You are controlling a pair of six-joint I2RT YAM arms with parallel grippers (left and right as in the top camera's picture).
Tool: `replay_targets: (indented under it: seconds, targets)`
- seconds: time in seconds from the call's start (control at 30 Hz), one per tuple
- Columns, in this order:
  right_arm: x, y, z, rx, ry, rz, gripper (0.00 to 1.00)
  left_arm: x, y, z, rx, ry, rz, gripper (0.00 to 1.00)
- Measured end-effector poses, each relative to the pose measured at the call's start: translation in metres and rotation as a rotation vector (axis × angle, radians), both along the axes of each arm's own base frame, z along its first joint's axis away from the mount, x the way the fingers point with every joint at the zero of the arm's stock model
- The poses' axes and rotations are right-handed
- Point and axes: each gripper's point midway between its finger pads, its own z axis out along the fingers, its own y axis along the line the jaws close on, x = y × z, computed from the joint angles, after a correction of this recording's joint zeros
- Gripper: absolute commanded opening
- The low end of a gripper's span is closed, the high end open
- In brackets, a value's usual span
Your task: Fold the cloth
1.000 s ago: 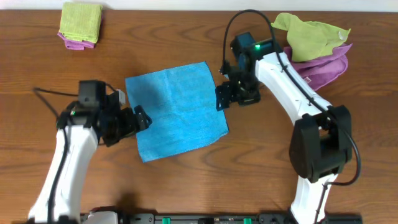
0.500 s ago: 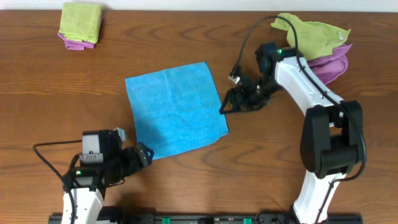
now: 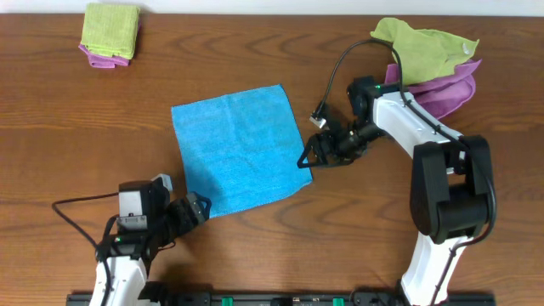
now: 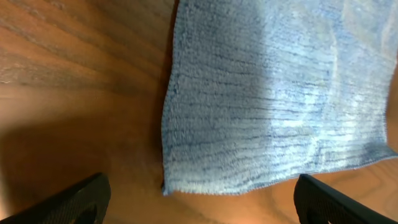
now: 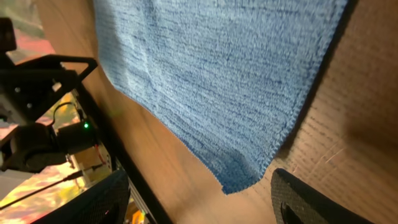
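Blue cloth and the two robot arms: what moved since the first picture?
The left fingers pulled back from the left edge of the sky-blue cloth to its near left corner. The right fingers slid along the right edge to the near right corner. Both are open, nothing grabbed. The cloth stayed flat, unmoved.

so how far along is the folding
Nothing folded yet: the cloth lies flat and open on the table. Both grippers are open, the left gripper at its near-left corner, the right gripper at its near-right corner, neither gripping. Grasping and every fold remain.
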Motion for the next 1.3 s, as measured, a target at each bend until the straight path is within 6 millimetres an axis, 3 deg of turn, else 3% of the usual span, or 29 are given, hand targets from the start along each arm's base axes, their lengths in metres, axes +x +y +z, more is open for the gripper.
replay_targets:
  seconds: [0.4, 0.73, 0.87, 1.03, 1.13, 1.3]
  targets:
    - [0.001, 0.001, -0.006, 0.009, -0.016, -0.003, 0.7, 0.021, -0.016, -0.003, -0.101, 0.004, -0.058, 0.99]
    - [-0.002, 0.0, -0.006, 0.007, -0.005, -0.004, 0.7, 0.005, -0.03, -0.002, -0.176, 0.066, -0.121, 1.0]
    - [0.0, 0.001, -0.007, 0.004, -0.011, -0.005, 0.64, 0.004, -0.031, -0.004, -0.183, 0.071, -0.123, 0.84]
    - [-0.001, 0.001, -0.007, 0.0, -0.003, -0.011, 0.59, 0.002, -0.031, -0.006, -0.186, 0.08, -0.123, 0.8]
    - [-0.002, 0.001, -0.007, -0.004, 0.006, -0.014, 0.6, 0.0, -0.031, -0.009, -0.184, 0.091, -0.118, 0.63]
    - [-0.015, 0.011, -0.01, -0.021, 0.029, 0.025, 0.59, -0.004, -0.033, -0.01, -0.199, 0.106, -0.119, 0.69]
